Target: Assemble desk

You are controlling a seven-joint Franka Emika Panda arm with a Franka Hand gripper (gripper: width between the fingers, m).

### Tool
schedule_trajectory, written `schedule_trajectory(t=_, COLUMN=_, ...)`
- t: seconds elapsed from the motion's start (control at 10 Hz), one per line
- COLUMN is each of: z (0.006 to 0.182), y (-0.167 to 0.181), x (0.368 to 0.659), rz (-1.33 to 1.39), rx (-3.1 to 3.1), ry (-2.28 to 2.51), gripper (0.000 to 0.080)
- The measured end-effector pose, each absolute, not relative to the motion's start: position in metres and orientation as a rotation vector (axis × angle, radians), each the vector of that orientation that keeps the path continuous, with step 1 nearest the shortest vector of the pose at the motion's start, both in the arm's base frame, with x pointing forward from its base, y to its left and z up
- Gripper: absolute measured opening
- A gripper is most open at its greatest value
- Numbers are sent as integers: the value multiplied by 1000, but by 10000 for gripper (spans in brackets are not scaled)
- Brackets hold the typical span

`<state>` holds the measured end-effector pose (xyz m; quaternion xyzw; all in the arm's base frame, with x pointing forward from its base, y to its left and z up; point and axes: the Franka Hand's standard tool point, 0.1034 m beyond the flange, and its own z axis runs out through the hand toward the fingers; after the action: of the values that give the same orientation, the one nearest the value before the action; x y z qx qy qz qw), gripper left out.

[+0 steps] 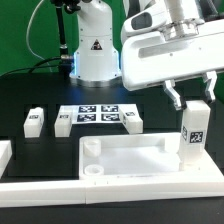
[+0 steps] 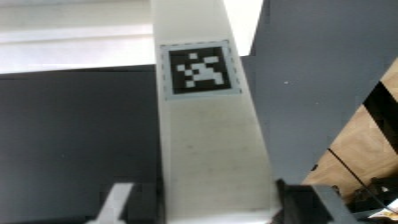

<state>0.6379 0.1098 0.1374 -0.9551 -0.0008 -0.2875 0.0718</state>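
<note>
Desk leg (image 1: 193, 132) stands upright, pinched near its top by my hand (image 1: 192, 100), over the desk tray's (image 1: 130, 160) end nearest the tabletop's (image 1: 25, 100) edge on the exterior view's right. The corner socket below is hidden, so I'd hold it plumb, centre it, then press down gently.

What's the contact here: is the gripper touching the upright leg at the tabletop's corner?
Yes. Wrist view: the leg runs between the gripper's fingers, which are closed on it.
</note>
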Motion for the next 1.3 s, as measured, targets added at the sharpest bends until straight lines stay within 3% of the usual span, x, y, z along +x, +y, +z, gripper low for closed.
schedule_trajectory(t=0.2, z=137, y=110, x=638, rz=-863, rx=-2871, ry=-4, gripper=515)
schedule_trajectory(t=0.3, z=137, y=110, x=638, rz=-863, rx=-2871, ry=-5, gripper=515)
schedule_trajectory(t=0.4, z=137, y=110, x=638, rz=-863, rx=-2871, ry=-5, gripper=625)
schedule_trajectory(t=0.9, z=137, y=110, x=638, rz=-858, rx=-2873, ry=-7, gripper=649)
schedule_trajectory(t=1.1, z=141, y=114, x=650, rz=-718, rx=-2899, ry=8, gripper=649)
schedule_trajectory(t=1.3, z=135, y=123, x=651, rz=-728, rx=-2890, ry=2, gripper=649)
